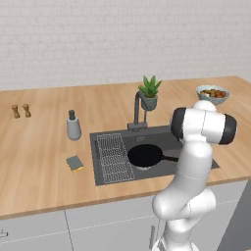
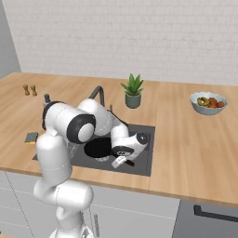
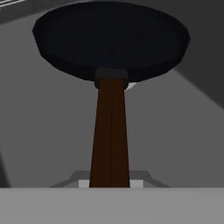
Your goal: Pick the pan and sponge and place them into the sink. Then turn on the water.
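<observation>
The pan [image 1: 145, 155] is still held just above the sink's bottom, the claw [image 2: 122, 161] gripping its handle, while the sponge [image 1: 74, 163] waits on the tabletop [image 1: 39, 157] beside the sink's left edge and the faucet [image 1: 138, 110] is untouched.

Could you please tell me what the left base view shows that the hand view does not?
Left base view alone: the sponge on the counter left of the sink, the faucet, the potted plant and the fruit bowl. Hand view alone: the pan's handle close up, brown, running toward the camera. Both: the pan held just above the sink's bottom.
</observation>
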